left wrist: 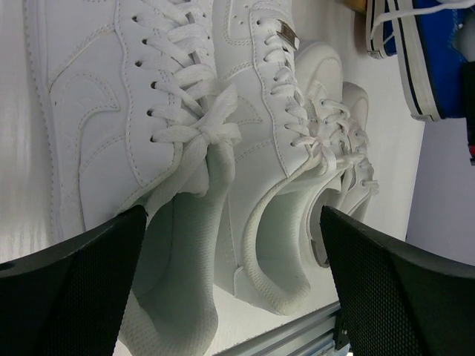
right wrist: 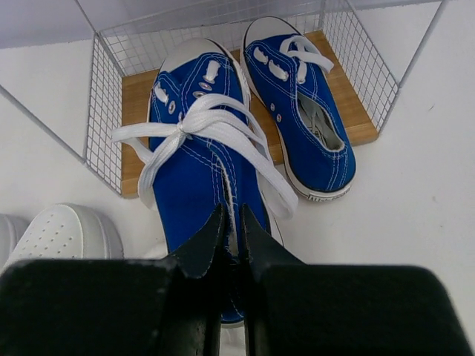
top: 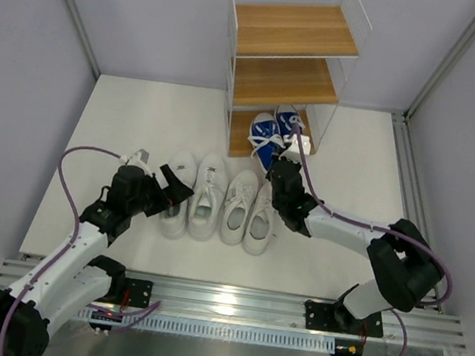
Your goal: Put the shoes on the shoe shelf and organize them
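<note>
Top camera looks down from behind; close wrist views share its white sneakers [left wrist: 148, 111], blue sneakers [right wrist: 197, 170].

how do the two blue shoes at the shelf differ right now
The nearer blue shoe is pinched at its heel by the right claw; the farther blue shoe is untouched. The nearer one sticks out well past the bottom board; the farther one sits mostly on it. Both are blue with white laces and toe caps, toes pointing into the shelf.

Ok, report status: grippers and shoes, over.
Right gripper shut on blue shoe at the heel, toe on shelf bottom board beside second blue shoe. Left gripper open over white shoes, four on the table. Nothing in the way.
</note>
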Controlling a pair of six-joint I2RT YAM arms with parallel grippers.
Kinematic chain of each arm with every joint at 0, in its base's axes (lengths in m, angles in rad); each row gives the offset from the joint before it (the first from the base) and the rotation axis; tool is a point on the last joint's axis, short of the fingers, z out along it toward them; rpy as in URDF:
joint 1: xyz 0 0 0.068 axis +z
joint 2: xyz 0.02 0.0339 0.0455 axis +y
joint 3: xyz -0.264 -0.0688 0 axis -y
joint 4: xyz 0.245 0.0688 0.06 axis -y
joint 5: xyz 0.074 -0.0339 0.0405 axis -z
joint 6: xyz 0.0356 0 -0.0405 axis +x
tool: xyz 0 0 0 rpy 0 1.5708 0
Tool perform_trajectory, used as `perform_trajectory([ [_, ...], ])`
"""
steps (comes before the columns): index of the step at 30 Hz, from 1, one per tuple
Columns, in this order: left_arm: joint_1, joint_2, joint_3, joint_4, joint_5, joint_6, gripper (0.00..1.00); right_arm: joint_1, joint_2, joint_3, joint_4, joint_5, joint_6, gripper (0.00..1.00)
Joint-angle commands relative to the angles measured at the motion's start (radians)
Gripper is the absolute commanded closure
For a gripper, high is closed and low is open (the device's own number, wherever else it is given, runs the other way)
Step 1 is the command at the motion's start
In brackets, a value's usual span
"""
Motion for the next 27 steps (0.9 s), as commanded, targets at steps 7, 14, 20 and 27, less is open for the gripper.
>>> perform_trajectory([
  [7, 0.008, -0.045, -0.009, -0.053, -0.058, 0.013, 0.0, -0.084, 0.192, 0.151, 0.346, -0.107, 0.025, 0.96],
  [14, 0.008, -0.068, -0.001, -0.077, -0.064, 0.016, 0.0, -0.085, 0.341, 0.265, 0.331, -0.078, 0.031, 0.96],
  [20, 0.009, -0.08, 0.0, -0.088, -0.075, 0.021, 0.0, -0.085, 0.405, 0.288, 0.295, 0.029, 0.048, 0.96],
  [27, 0.008, -0.057, -0.003, -0.073, -0.069, 0.016, 0.0, -0.088, 0.431, 0.276, 0.315, 0.103, 0.057, 0.96],
])
